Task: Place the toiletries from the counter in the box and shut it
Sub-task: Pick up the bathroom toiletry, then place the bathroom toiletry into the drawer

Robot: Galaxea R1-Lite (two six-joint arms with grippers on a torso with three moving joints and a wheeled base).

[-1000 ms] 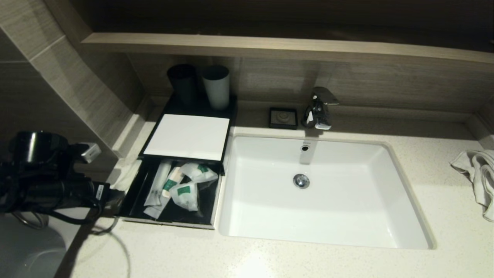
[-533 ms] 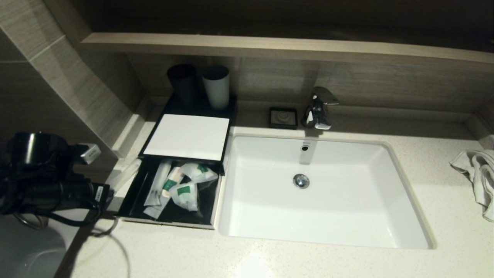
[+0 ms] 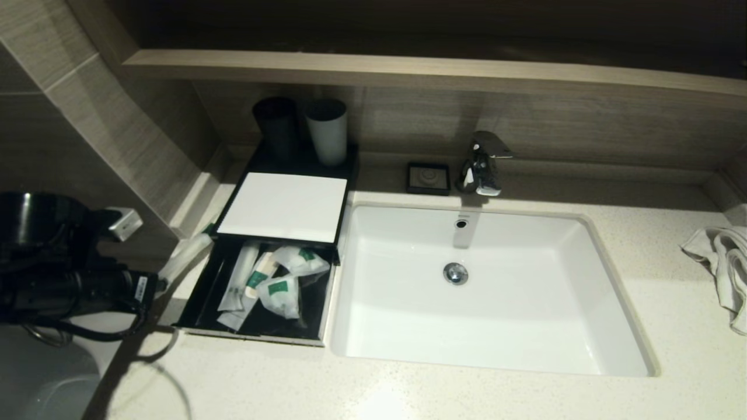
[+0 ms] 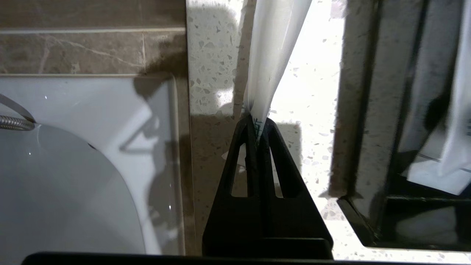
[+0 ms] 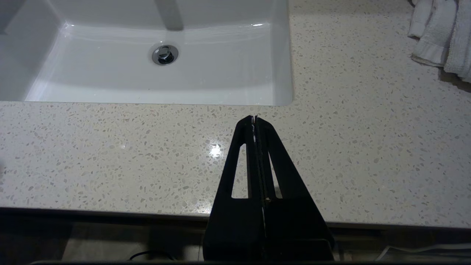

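Note:
A black box with a white top and an open front drawer stands on the counter left of the sink. Several white and green toiletry packets lie in its open front part. My left gripper is shut on a long white toiletry packet and holds it lifted above the counter just left of the box. In the left wrist view the packet sticks out from the shut gripper, with the box wall beside it. My right gripper is shut and empty over the front counter.
A white sink with a chrome tap fills the middle. Two cups stand on the back of the box's top. A small black dish sits by the tap. A white towel lies at the right. A tiled wall rises on the left.
My left gripper has drawn back to the left and lifted the white packet, which now tilts up beside the box's left wall. The right arm has not moved.

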